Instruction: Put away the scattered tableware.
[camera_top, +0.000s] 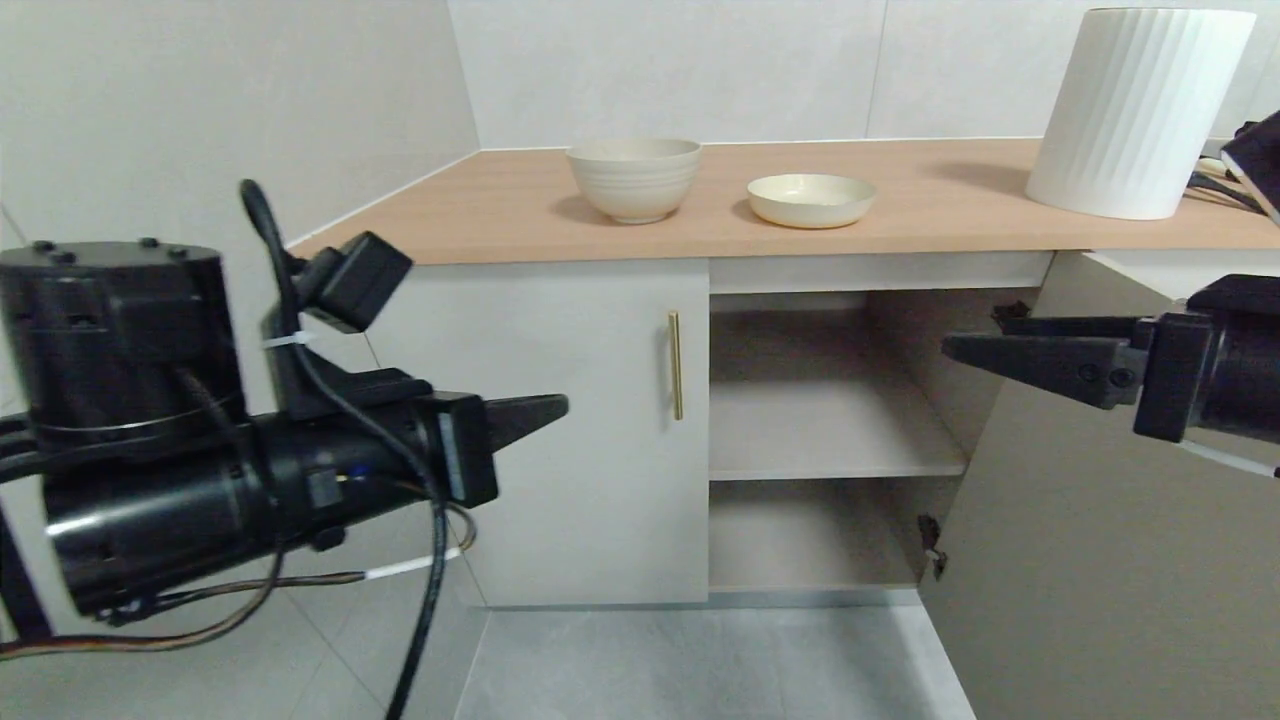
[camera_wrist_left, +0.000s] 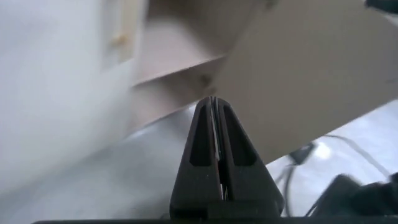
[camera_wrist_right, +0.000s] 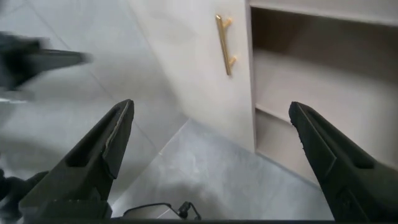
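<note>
This is a corner of a room with pale walls and a wooden table (camera_top: 480, 215) on top of a cupboard. Two things sit on the table, side by side but apart: a deep bowl (camera_top: 634, 178) and a flat little dish (camera_top: 810, 199). A tall white pot (camera_top: 1140, 110) stands off to the right. Below, the right cupboard door (camera_top: 1080, 560) hangs open and shows a shelf (camera_top: 820, 425). The other door, with the gold handle (camera_top: 675, 365), is closed. Both arms are down low in front of the cupboard, so the bowl and dish are higher up and farther back than their tips. The left gripper (camera_top: 545, 408) has its fingers pressed together with nothing in them. The right gripper (camera_top: 975, 335) has its fingers spread wide and holds nothing. I think the bowl is nearer the left arm and the dish nearer the right. Both are round, so any side will do.
</note>
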